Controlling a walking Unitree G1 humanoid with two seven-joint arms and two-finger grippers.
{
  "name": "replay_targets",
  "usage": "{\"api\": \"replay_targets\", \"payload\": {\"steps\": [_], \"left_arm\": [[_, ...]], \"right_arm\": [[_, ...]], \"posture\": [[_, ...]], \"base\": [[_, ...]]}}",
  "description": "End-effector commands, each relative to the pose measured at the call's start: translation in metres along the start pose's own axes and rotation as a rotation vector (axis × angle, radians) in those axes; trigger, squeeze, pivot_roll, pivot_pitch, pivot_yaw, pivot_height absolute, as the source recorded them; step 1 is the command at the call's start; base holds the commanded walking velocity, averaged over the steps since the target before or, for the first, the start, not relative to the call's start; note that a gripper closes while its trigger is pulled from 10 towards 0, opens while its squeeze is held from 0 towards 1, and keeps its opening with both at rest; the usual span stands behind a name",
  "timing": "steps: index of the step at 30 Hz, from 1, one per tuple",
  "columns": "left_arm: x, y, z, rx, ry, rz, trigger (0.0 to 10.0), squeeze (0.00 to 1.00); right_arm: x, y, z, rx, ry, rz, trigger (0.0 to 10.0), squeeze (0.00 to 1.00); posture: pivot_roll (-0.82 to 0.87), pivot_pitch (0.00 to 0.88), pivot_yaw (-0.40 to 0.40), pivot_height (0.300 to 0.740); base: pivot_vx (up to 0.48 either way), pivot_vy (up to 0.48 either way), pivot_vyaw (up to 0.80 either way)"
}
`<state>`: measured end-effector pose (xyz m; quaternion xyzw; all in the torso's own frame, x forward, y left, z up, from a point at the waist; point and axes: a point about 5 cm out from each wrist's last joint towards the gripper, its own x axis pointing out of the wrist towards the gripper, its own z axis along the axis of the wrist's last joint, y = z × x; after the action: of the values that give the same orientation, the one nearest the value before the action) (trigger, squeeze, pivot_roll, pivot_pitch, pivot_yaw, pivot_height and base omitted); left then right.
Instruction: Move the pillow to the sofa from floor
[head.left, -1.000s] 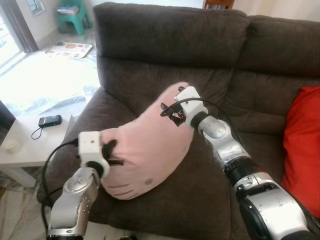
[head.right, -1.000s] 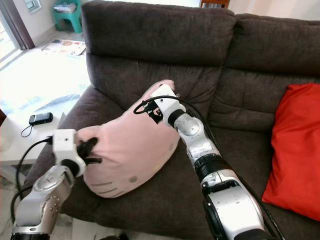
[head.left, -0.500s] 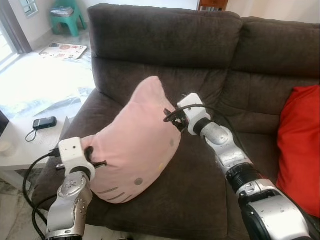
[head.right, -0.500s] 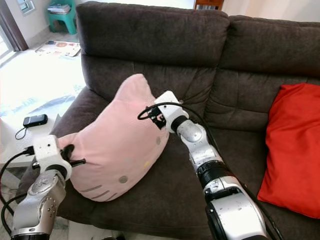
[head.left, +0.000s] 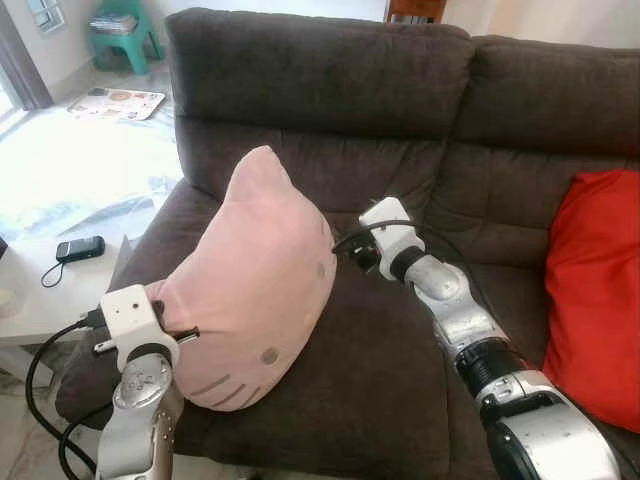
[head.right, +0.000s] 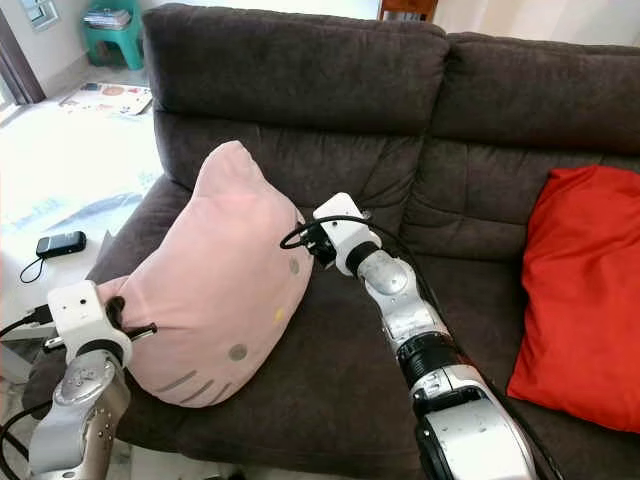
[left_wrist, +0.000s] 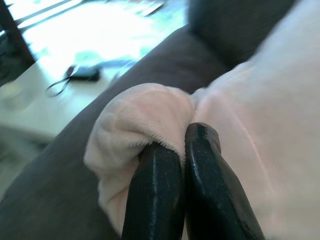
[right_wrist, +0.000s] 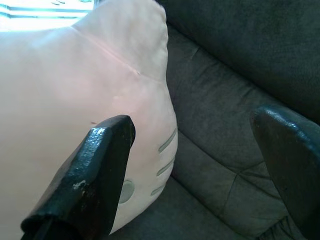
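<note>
Upright on the sofa (head.left: 400, 100) stands the pink pillow (head.left: 255, 270). Left pincer (left_wrist: 175, 150) pinches its corner; right pincer (right_wrist: 195, 150) spread wide beside it.

Pillow (head.left: 255, 280): pale pink, grey whisker stripes and grey dot, small yellow spot. Sofa (head.left: 400, 110): dark brown. Cushion (head.left: 595, 290), at sofa's right end: red. Stool (head.left: 118, 32), beyond sofa's left arm: teal. Gripper fingers (left_wrist: 200, 190): black.

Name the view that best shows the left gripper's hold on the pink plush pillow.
Left wrist view: both black fingers pinch a corner of the pink plush pillow close up. The eye views show the left gripper small at the pillow's edge.
</note>
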<state>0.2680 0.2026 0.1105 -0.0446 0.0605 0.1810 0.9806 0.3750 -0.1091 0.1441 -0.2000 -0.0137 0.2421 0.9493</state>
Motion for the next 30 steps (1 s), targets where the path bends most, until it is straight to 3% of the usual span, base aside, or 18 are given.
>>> {"api": "replay_targets", "payload": {"steps": [1,9,14,21,22,26,30], "left_arm": [[-0.004,-0.005,0.022,0.021,-0.135,-0.049,10.0,0.00],[-0.008,-0.027,0.015,0.038,-0.112,-0.278,10.0,0.00],[-0.001,-0.014,0.011,0.063,-0.113,-0.220,10.0,0.00],[-0.005,-0.012,0.001,0.047,-0.073,-0.235,10.0,0.00],[-0.007,-0.012,-0.004,0.041,-0.057,-0.225,10.0,0.00],[-0.009,-0.010,-0.010,0.042,-0.039,-0.195,10.0,0.00],[-0.013,-0.001,-0.022,0.007,0.014,-0.081,10.0,0.00]], "right_arm": [[-0.002,-0.001,-0.001,-0.008,0.005,-0.004,10.0,0.00],[-0.003,0.001,-0.002,-0.004,0.009,-0.005,10.0,0.00],[-0.008,0.001,-0.010,0.014,0.016,-0.025,10.0,0.00],[-0.031,-0.012,-0.045,0.126,0.101,-0.229,10.0,0.00],[-0.040,-0.014,-0.057,0.174,0.134,-0.297,10.0,0.00],[-0.048,-0.015,-0.069,0.205,0.168,-0.350,10.0,0.00],[-0.060,-0.011,-0.088,0.219,0.236,-0.387,10.0,0.00]], "posture": [[0.07,0.057,-0.029,0.740],[0.07,0.056,-0.029,0.740],[0.07,0.053,-0.029,0.740],[0.06,0.053,-0.033,0.740],[0.06,0.052,-0.033,0.740],[0.07,0.048,-0.034,0.740],[0.06,0.040,-0.031,0.740]], "base": [[0.000,0.000,0.00],[0.000,0.000,0.00],[0.000,0.000,0.00],[0.000,0.000,0.00],[0.000,0.000,0.00],[0.000,0.000,0.00],[0.000,0.000,0.00]]}}
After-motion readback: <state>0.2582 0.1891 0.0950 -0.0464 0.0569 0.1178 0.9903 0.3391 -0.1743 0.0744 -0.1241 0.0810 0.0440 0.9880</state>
